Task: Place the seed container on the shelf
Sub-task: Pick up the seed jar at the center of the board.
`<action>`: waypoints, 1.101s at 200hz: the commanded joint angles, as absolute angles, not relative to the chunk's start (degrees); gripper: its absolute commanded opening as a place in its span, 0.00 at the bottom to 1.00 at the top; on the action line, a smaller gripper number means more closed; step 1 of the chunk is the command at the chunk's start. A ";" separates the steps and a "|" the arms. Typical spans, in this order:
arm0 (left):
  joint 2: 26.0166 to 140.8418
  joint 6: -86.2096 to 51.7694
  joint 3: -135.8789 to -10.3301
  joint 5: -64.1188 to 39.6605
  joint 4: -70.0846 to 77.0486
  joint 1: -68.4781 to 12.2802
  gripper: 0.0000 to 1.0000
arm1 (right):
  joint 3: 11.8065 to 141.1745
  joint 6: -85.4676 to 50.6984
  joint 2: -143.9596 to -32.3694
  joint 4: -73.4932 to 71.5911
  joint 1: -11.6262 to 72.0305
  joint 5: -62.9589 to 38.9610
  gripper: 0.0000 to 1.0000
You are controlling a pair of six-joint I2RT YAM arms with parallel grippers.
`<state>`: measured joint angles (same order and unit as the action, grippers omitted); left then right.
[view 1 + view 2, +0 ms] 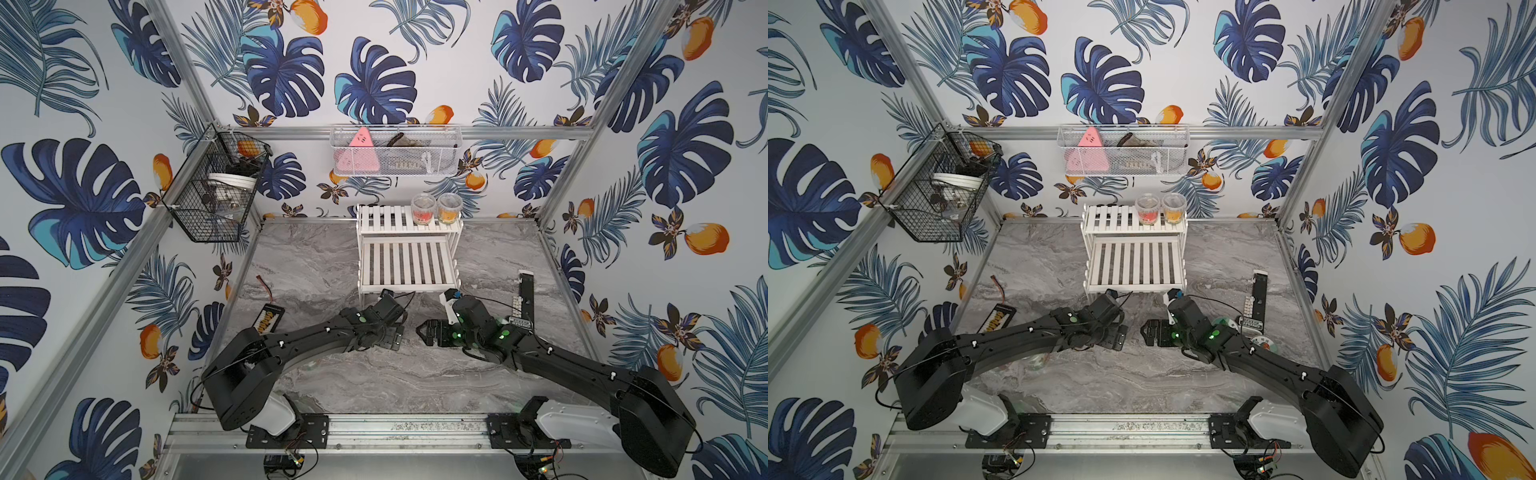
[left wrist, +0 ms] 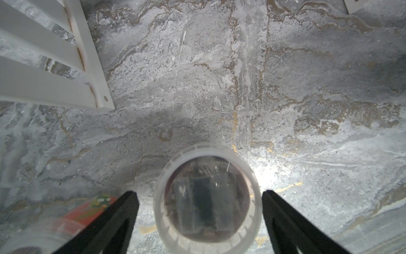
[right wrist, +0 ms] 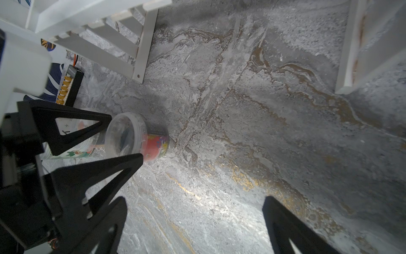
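Note:
The seed container (image 2: 207,195), a clear tub with a translucent lid and a red printed label (image 3: 153,147), stands upright on the marble table just in front of the shelf. My left gripper (image 2: 198,195) points down over it, open. Its fingers (image 2: 129,204) straddle the lid, with a gap showing on one side and barely any on the other. In both top views the left gripper (image 1: 390,332) (image 1: 1115,334) hides the tub. The white two-tier shelf (image 1: 405,257) (image 1: 1133,257) stands at the back centre. My right gripper (image 3: 194,206) (image 1: 430,332) hangs open and empty beside the left one.
Two clear jars (image 1: 423,208) (image 1: 449,208) sit on the shelf's top tier. Another labelled tub (image 3: 72,151) stands just beyond the left gripper. A black wire basket (image 1: 216,187) and a white mesh basket (image 1: 395,151) hang on the walls. A black connector strip (image 1: 270,320) lies left, a black bar (image 1: 525,299) right.

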<state>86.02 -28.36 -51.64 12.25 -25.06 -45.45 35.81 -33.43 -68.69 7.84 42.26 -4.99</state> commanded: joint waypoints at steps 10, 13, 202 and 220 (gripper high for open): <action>85.69 -28.12 -51.65 13.28 -25.09 -45.35 0.96 | 35.82 -33.04 -68.22 8.04 42.34 -4.19 1.00; 85.69 -28.12 -51.65 13.33 -25.13 -45.35 0.96 | 35.73 -33.12 -68.08 7.86 42.28 -4.20 1.00; 86.09 -29.08 -50.67 12.07 -24.80 -45.75 0.93 | 36.65 -33.05 -68.82 8.11 42.32 -4.72 1.00; 86.72 -29.18 -51.04 11.89 -24.83 -45.79 0.92 | 36.88 -33.00 -68.82 8.33 42.28 -4.79 1.00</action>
<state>86.13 -28.53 -50.87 12.16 -25.19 -45.74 36.27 -33.43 -68.73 7.86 42.26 -4.80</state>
